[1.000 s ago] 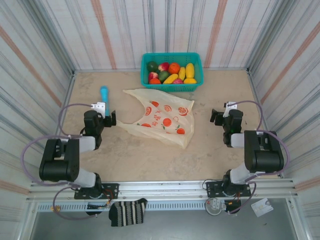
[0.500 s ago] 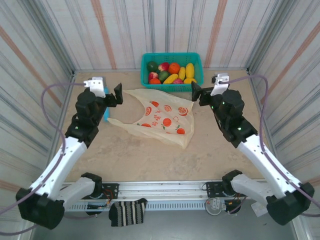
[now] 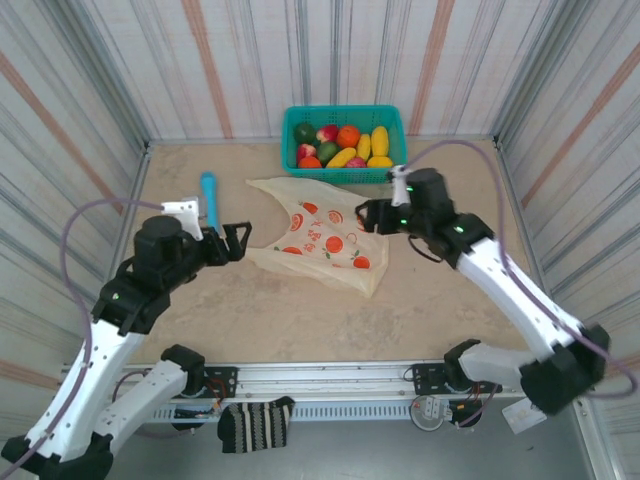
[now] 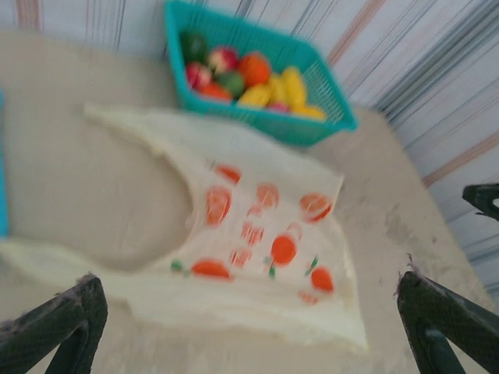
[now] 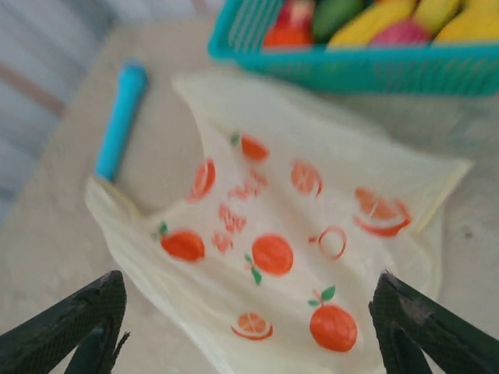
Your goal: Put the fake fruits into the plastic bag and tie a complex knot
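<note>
**Open the bag first, fruit after**

Step in hand, as I read it: get the plastic bag (image 3: pixel 325 235) open. It lies flat mid-table (image 3: pixel 260 300), handles twd the left, looks empty.

- **Left gripper** (image 3: pixel 234 240): fingers wide, just beside the near handle.
- **Right gripper** (image 3: pixel 366 217): fingers spread w/ nothing between, over the bag's right corner.

Best to pinch one film layer only at a handle and lift slow. That way the mouth gapes and the whole bag doesn't drag.

The teal mesh basket (image 3: pixel 342 109) at the table's back edge holds all the fake fruits (image 3: pixel 345 145): red, orange, yellow, green, packed close.
</note>
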